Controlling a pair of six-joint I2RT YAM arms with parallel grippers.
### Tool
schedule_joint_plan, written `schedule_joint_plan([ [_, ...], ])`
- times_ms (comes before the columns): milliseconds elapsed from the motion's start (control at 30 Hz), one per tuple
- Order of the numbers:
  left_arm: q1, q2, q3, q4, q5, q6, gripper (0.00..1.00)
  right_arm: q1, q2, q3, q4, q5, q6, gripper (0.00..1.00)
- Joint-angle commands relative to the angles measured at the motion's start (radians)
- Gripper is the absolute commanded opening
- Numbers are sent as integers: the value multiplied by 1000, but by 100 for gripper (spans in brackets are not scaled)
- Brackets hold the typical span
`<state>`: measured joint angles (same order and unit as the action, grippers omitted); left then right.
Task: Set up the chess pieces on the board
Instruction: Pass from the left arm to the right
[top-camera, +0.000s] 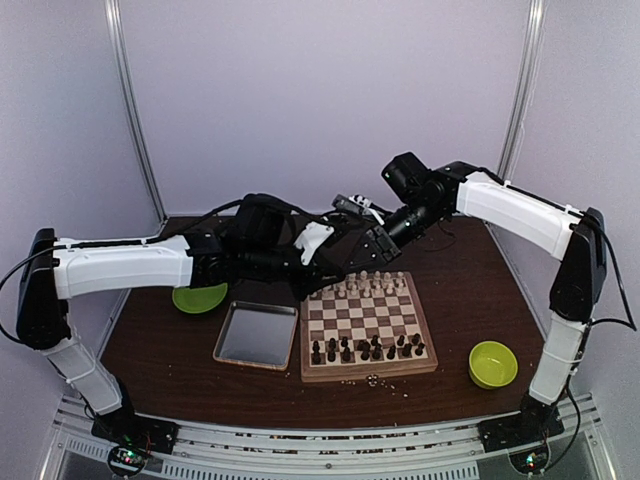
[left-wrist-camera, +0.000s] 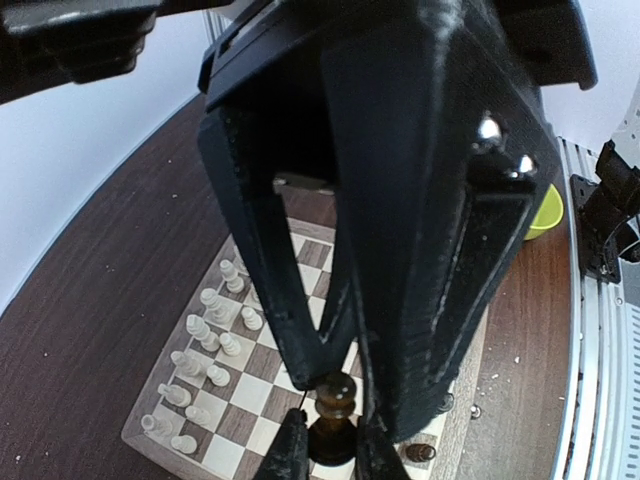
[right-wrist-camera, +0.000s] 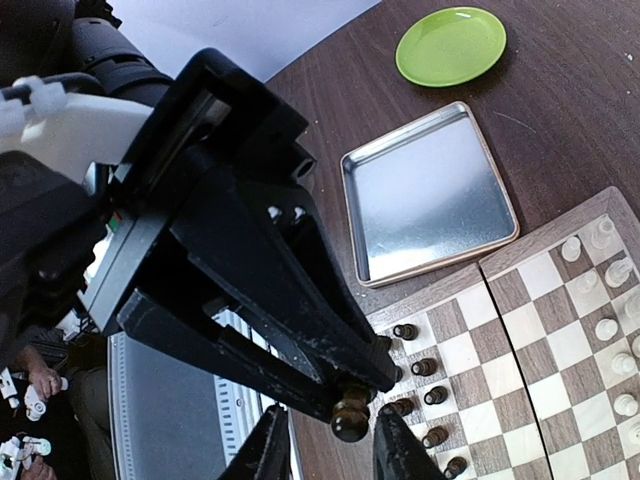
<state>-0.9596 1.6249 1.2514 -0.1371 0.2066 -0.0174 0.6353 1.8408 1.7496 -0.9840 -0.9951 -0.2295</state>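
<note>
Nearest the arm bases, a green bowl sat on the counter to the right. Next came the board. Dark chess pieces stood in its two near rows. A silver tray lay just beside the board on the left. Pale pieces stood in the two far rows.

Farther back, both arms met in the air above the far left corner of the board. The left fingers were pinched tight on the bottom end of one dark piece. That piece was off the board, up in the air. Its long side ran straight out from the left fingers, with its round head pointing at the right arm. It was hard to tell if it stood upright over the board.

The right fingers were partly open and held nothing. One finger was on each side of the piece's head. In the right wrist view there was a small gap on both sides.

This looked like a hand-over. The right fingers would likely need to squeeze the head end before the left fingers let go. The dark rows lay below the fingers and nearer the bases.

Farthest back on the left, a green plate peeked out from under the left arm.
</note>
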Motion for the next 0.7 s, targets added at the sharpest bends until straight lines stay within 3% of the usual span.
schedule_joint_plan([
  [0,-7,8,34,38,15,-4,5,5,23,27,28,-28,22,28],
  [267,-7,12,36,37,8,0,6,7,25,12,33,-35,19,14],
  [333,-7,15,34,36,2,-1,11,7,22,9,35,-30,17,12],
  [467,-7,11,20,34,-45,-15,31,6,9,4,29,7,-3,9],
  [500,-7,6,12,31,-61,-15,43,4,3,2,25,24,-13,9],
  [533,-7,-3,3,26,-75,-15,84,0,-7,-3,20,39,-23,9],
  [567,-7,-15,-7,20,-93,-13,96,-7,-17,-13,16,54,-35,9],
  [667,-3,-64,-53,16,-143,-6,98,-28,-61,-72,6,146,-107,9],
])
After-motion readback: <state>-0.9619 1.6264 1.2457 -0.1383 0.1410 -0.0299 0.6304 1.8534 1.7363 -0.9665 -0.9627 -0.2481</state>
